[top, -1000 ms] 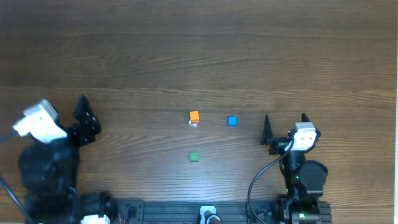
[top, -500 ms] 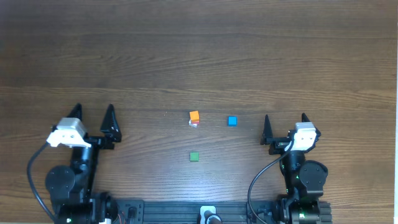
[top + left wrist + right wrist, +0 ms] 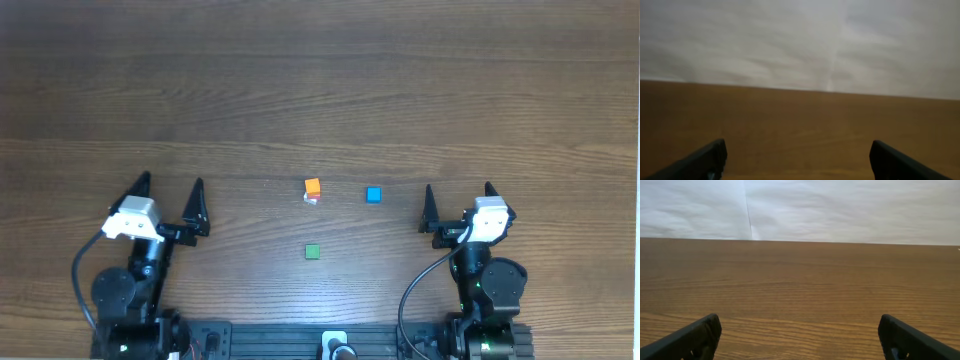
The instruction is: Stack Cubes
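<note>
An orange cube (image 3: 313, 186) sits on top of a small red-and-white cube (image 3: 311, 198) near the table's middle. A blue cube (image 3: 373, 194) lies on the wood just right of them, and a green cube (image 3: 312, 252) lies nearer the arm bases. My left gripper (image 3: 170, 194) is open at the left, well apart from the cubes, its fingertips (image 3: 710, 156) wide with bare wood between. My right gripper (image 3: 457, 194) is open at the right, a short way right of the blue cube, with its fingertips (image 3: 700, 332) spread over bare table.
The brown wooden table (image 3: 320, 90) stretches far beyond the cubes. A pale wall (image 3: 840, 207) rises behind the table's far edge. Both arm bases and a black rail (image 3: 330, 340) stand along the near edge.
The left arm has swung from a turned pose at the far left to face up the table, and its gripper has shifted rightward. The right arm and the cubes have not moved.
</note>
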